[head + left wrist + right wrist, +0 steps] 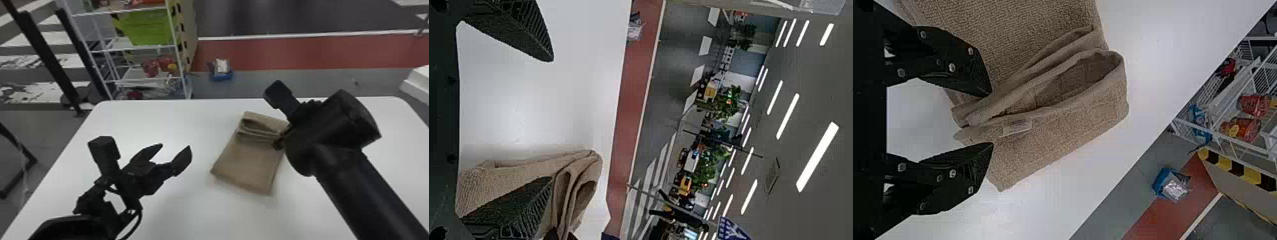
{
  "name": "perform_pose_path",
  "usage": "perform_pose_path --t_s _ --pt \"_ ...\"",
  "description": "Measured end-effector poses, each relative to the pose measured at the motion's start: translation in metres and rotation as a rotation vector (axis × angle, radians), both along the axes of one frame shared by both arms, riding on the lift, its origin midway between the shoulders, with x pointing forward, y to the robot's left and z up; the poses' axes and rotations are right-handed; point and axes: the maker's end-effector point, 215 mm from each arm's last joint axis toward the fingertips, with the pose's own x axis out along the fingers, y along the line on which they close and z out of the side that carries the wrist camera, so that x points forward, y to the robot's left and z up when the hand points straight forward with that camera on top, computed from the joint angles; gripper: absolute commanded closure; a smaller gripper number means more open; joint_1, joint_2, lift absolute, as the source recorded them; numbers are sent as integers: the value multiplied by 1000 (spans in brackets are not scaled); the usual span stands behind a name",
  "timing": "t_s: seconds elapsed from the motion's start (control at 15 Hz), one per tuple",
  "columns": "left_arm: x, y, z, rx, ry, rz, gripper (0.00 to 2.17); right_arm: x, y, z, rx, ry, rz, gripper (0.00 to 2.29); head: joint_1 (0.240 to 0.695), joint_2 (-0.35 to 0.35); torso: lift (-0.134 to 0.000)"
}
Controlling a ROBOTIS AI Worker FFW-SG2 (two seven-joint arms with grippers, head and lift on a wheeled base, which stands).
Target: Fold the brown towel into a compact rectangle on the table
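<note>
A big white desk [198, 127], and near its middle the brown towel [245, 166], its loose folded layers toward twelve o'clock. The left claw [174, 148] hangs at the towel's nine o'clock, released, fingers spread; the right claw [280, 142], at two o'clock, is parted too. The right wrist view reveals a little pale label [1016, 127] on the folded part.

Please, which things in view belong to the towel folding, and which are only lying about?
For the job:
- towel
- table
- left gripper
- right gripper

Only lying about:
- rack
- green box, on the rack
- blue basket, on the floor
</note>
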Motion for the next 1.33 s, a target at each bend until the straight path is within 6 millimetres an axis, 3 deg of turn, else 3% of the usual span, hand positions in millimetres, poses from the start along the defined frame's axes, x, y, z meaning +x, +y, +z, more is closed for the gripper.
perform_pose_path --t_s 0.2,0.47,0.93,1.2,1.33 --pt "0 0 0 1 -1 0 26 2 -6 -3 -20 9 -8 1281 695 126 -134" --pt "0 0 3 2 -5 -2 26 4 -7 -1 -6 7 -17 1295 695 123 -134" --pt "-2 -8 6 -2 -9 -27 26 12 3 39 113 -41 -20 1291 695 125 -134" --pt "-17 -45 11 -43 -22 -216 33 5 20 71 181 -65 17 1291 695 109 -134" --pt "-18 -50 9 -45 -22 -256 33 2 25 87 205 -81 25 1291 695 107 -134"
